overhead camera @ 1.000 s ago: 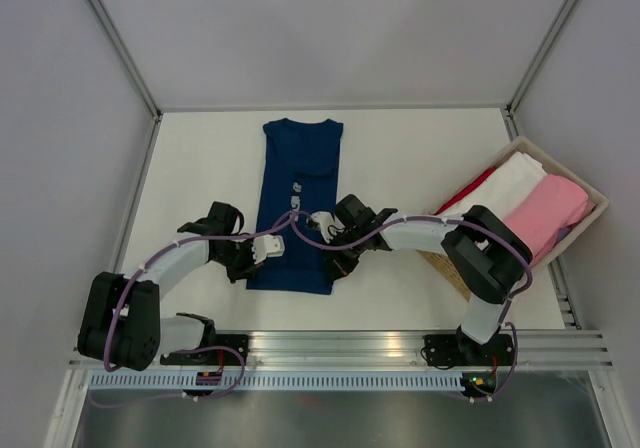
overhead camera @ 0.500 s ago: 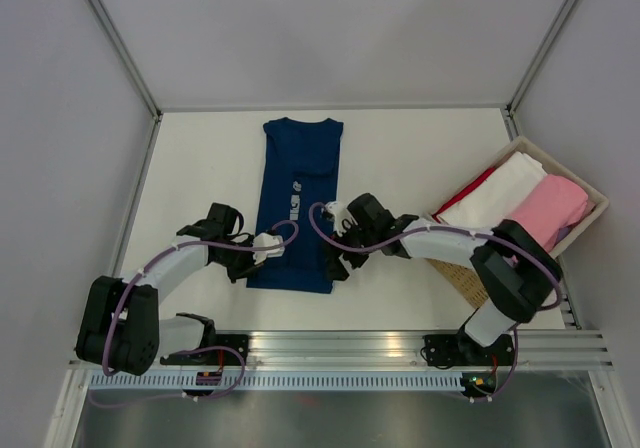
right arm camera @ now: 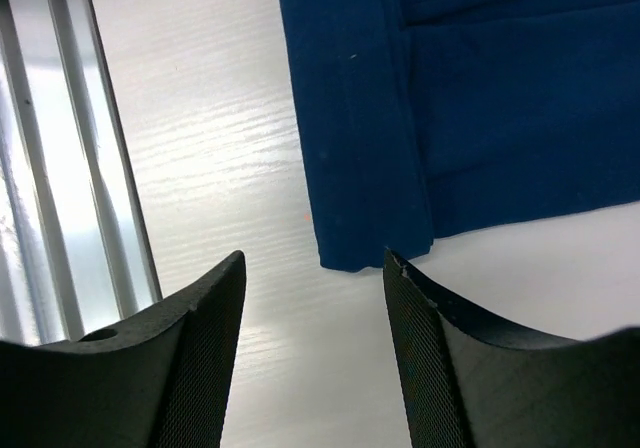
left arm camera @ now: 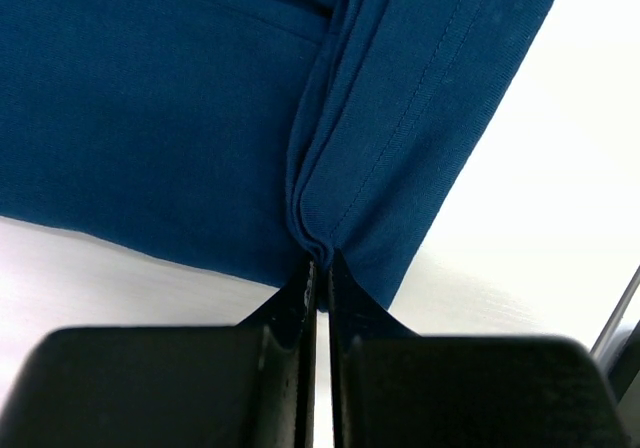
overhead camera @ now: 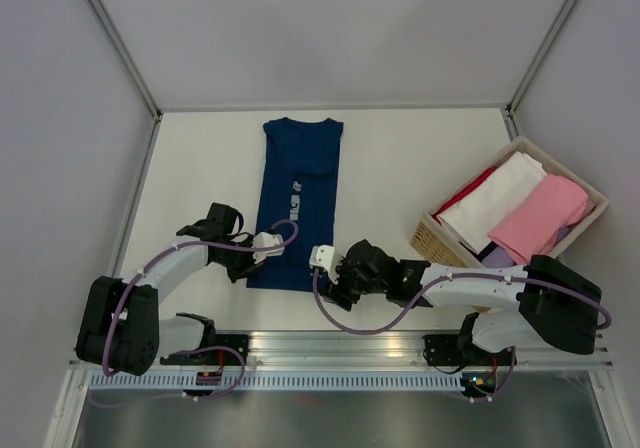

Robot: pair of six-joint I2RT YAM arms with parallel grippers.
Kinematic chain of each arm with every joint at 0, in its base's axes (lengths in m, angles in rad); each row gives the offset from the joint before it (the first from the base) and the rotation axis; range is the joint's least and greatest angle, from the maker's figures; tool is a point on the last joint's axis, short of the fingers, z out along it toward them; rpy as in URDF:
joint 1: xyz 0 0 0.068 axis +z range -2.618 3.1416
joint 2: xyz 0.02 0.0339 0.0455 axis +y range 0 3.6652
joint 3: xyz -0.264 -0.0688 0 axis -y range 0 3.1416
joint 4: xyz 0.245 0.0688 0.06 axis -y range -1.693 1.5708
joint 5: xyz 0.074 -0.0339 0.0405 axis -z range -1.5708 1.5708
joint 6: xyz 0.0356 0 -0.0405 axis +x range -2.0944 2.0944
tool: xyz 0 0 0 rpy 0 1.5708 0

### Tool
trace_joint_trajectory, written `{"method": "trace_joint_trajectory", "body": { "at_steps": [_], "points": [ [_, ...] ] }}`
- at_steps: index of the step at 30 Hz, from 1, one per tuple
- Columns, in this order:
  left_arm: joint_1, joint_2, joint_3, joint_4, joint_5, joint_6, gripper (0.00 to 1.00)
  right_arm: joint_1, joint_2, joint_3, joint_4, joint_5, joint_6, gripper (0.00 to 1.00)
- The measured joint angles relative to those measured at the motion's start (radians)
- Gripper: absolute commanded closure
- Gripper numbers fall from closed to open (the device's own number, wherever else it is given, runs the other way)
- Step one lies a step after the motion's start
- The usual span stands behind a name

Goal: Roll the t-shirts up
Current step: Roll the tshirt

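White worktop (overhead camera: 400,158) inside a grey-walled bay, metal posts in the far corners.

Navy shirt (overhead camera: 298,203) lies flat, left of centre. It is folded lengthwise into a narrow strip, collar at the far end, hem towards the arm bases. Small white print (overhead camera: 293,206) sits about mid-length. Left wrist view shows the cloth (left arm camera: 150,98) in stacked layers with a stitched edge. Right wrist view shows the near right corner (right arm camera: 480,98), also layered, flat on the worktop.

Left end effector (overhead camera: 245,260) is at the shirt's near left edge. Its fingers (left arm camera: 290,318) are pressed together on a fold of the hem, and a pleat of cloth rises straight out of the tips (left arm camera: 320,268).

Right end effector (overhead camera: 335,288) is low, just beside the shirt's near right corner, fingers (right arm camera: 200,358) spread wide. That corner lies just ahead of the gap (right arm camera: 315,268), between the tips' line but not touched. Can't tell whether the tips touch the worktop.

Basket (overhead camera: 430,236) sits at the right edge, well apart from the navy shirt. Inside, side by side: white shirt (overhead camera: 500,198), pink shirt (overhead camera: 545,213), a strip of red shirt (overhead camera: 470,190) at the far side, a bit of lilac shirt (overhead camera: 497,258) at the near side.

Aluminium rail (overhead camera: 340,346) runs along the near edge under both bases; it also shows (right arm camera: 60,168) left of the right end effector.
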Motion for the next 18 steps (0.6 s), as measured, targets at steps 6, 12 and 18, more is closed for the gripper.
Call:
{"method": "trace_joint_trajectory", "body": {
  "at_steps": [6,12,18],
  "points": [
    [0.000,0.000,0.000,0.000,0.000,-0.004,0.98,0.078,0.059,-0.029,0.049,0.098,-0.104,0.33],
    [0.000,0.000,0.000,0.000,0.000,-0.004,0.98,0.100,0.122,-0.029,0.122,0.160,-0.153,0.41],
    [0.000,0.000,0.000,0.001,0.000,-0.006,0.93,0.100,0.237,0.023,0.138,0.179,-0.185,0.64]
  ]
}}
